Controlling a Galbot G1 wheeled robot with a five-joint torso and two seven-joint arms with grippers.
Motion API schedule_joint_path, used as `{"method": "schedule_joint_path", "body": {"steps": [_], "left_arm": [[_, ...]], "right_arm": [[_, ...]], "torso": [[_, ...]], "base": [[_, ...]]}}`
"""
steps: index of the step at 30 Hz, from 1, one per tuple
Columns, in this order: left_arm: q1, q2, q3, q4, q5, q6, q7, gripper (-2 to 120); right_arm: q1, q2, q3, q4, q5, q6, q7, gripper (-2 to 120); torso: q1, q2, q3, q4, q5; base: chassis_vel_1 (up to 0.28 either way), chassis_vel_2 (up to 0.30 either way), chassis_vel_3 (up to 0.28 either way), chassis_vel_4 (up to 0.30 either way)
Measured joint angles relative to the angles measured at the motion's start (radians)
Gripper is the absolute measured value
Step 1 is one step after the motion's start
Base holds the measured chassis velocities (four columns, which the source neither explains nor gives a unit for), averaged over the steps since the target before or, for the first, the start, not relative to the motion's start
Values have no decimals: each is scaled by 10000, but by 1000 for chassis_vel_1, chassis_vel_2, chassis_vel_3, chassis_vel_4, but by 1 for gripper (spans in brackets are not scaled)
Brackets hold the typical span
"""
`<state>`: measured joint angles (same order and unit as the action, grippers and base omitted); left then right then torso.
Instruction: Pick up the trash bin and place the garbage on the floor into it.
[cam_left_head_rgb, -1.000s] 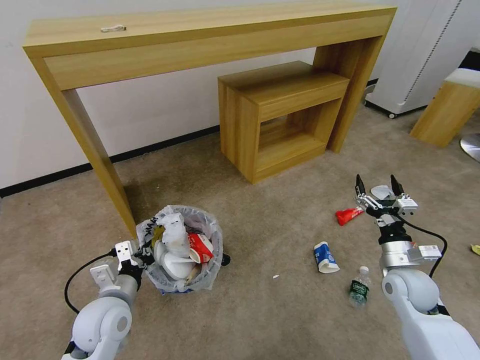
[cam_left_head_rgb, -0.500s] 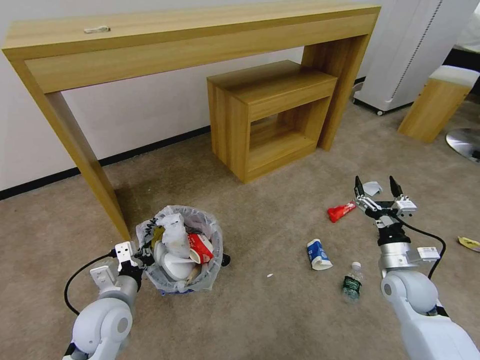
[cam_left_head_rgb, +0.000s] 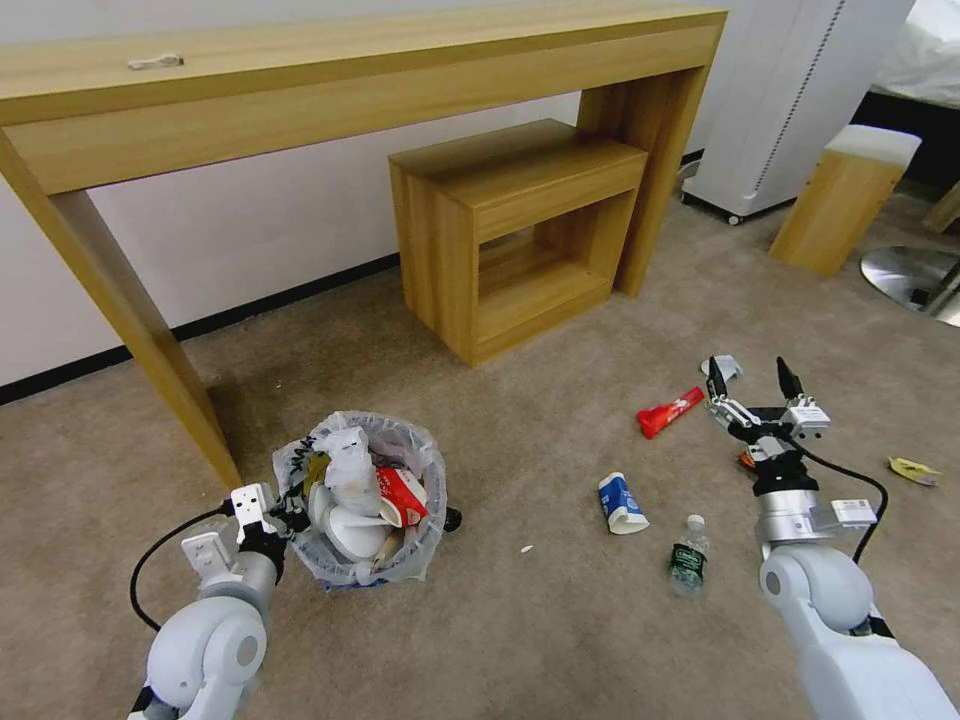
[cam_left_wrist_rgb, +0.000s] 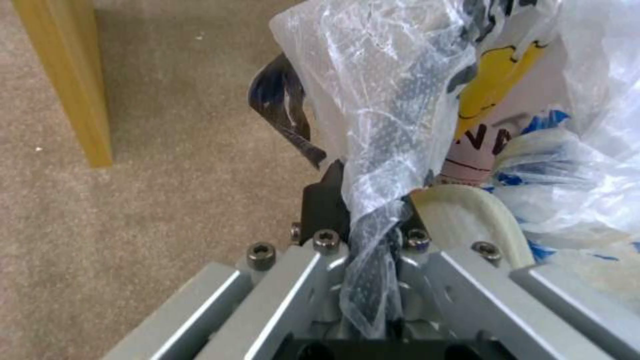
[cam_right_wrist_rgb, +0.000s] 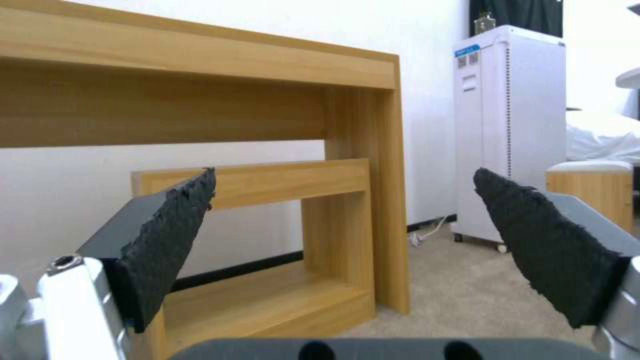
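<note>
Right now I have the trash bin (cam_left_head_rgb: 362, 500) held up off the floor (cam_left_head_rgb: 520, 640), its bag rim pinched between the closed jaws of my left gripper (cam_left_head_rgb: 283, 517), slippers and a carton piled inside. Off to the right, my right gripper (cam_left_head_rgb: 748, 383) hovers with jaws spread wide; the red wrapper (cam_left_head_rgb: 670, 412) lies just left of them, the paper cup (cam_left_head_rgb: 620, 503) and green bottle (cam_left_head_rgb: 688, 556) nearer me.
</note>
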<state>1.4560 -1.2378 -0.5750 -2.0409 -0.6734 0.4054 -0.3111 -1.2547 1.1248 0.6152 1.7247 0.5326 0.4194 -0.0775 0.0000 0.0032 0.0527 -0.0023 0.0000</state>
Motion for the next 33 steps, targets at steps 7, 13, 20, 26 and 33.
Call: {"method": "schedule_joint_path", "body": {"steps": [7,13,20,26,33], "left_arm": [[21,4,-1,-9,2,-1,-8,0],[31,30,9,-29,3,-8,-10,0],[51,87,-2,-54,-13,-13,-14,0],[42,129,-9,-57,-40,-26,-18,0],[29,160,-22,-55,-71,-61,-36,0]], "right_arm": [[-41,25,14,55,-6,0,0,99],[-132,82,32,93,-43,33,0,99],[-142,143,34,115,-56,41,-2,99],[-172,197,30,117,-109,166,-87,99],[-189,250,67,47,-233,282,-110,100]], "torso": [[0,0,0,0,0],[-1,0,0,0,0],[0,0,0,0,0],[-1,0,0,0,0],[0,0,1,-2,0]], "base": [[0,0,0,0],[0,0,0,0],[0,0,0,0],[0,0,0,0],[0,0,0,0]]}}
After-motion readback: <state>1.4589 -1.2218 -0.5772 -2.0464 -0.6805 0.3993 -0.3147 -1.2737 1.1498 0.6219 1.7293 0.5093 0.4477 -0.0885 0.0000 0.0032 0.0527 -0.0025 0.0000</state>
